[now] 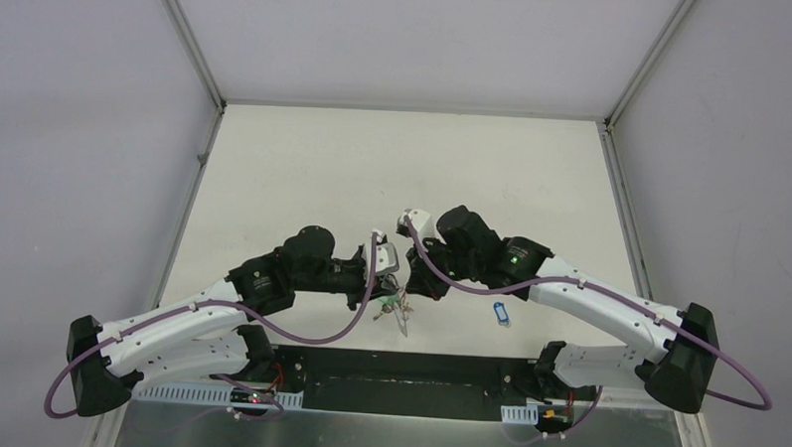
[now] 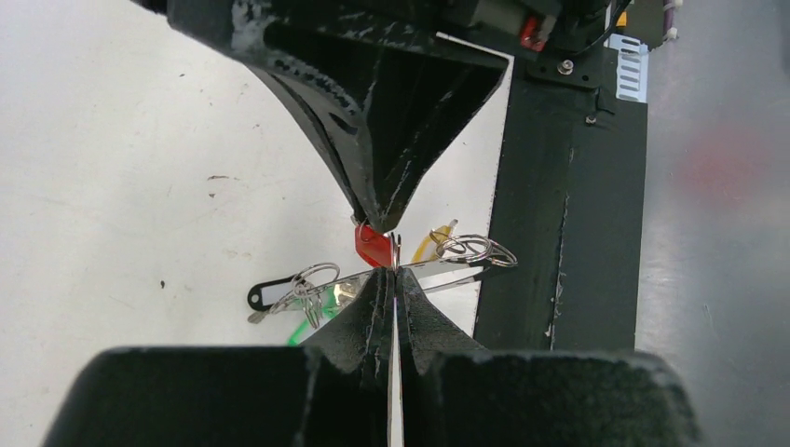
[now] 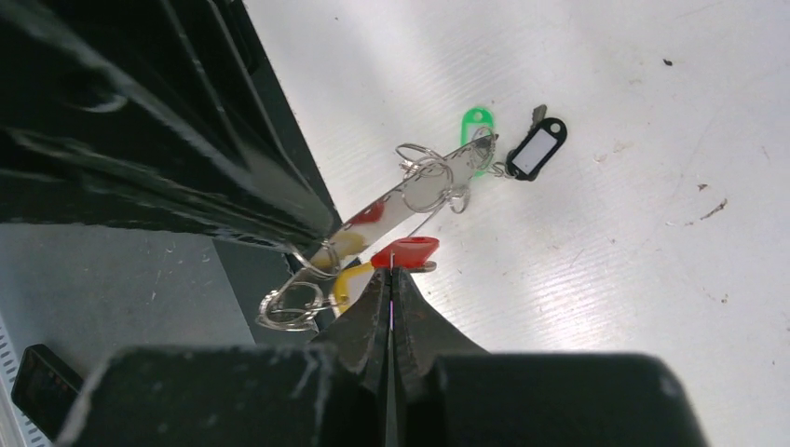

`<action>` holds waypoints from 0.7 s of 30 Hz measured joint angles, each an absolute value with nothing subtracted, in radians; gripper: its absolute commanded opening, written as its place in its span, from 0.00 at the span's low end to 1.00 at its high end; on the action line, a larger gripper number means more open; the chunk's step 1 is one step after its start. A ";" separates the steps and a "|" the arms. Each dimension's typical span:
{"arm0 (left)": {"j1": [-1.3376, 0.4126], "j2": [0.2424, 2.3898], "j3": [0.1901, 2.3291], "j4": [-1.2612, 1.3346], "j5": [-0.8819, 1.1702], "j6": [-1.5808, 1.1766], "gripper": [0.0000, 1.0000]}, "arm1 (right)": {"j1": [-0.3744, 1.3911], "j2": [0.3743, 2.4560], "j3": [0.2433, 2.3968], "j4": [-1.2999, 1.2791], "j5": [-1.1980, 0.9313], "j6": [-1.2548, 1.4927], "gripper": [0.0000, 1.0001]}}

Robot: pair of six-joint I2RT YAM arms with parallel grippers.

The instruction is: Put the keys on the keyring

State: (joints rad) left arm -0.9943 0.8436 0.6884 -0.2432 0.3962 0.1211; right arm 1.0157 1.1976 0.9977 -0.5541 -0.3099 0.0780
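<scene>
While the white table (image 1: 304, 171) spreads beneath them, the two black-and-white arms (image 1: 588, 300) meet near its front edge. The left gripper (image 2: 395, 276) is clenched on the thin grey metal keyring (image 3: 391, 205), a hoop seen edge-on as a shiny band. The right gripper (image 3: 394, 270) is clamped on a red plastic key tag (image 3: 406, 250), just beside that band. Silver split rings (image 2: 475, 249) hang along the hoop, together with a black-tagged key (image 3: 537, 149), a green tag (image 3: 476, 121) and a yellow tag (image 3: 347, 277). A blue-tagged key (image 1: 501, 313) lies apart on the table, to the right of the grippers.
</scene>
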 measured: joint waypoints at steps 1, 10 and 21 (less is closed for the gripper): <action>-0.996 0.839 0.688 -0.244 0.397 0.121 0.00 | 1.014 1.197 0.994 -0.554 -0.306 0.079 0.00; -0.996 0.828 0.688 -0.244 0.398 0.122 0.00 | 1.010 1.143 0.983 -0.550 -0.323 0.081 0.00; -0.996 0.828 0.688 -0.244 0.398 0.122 0.00 | 1.010 1.083 0.984 -0.540 -0.450 0.057 0.00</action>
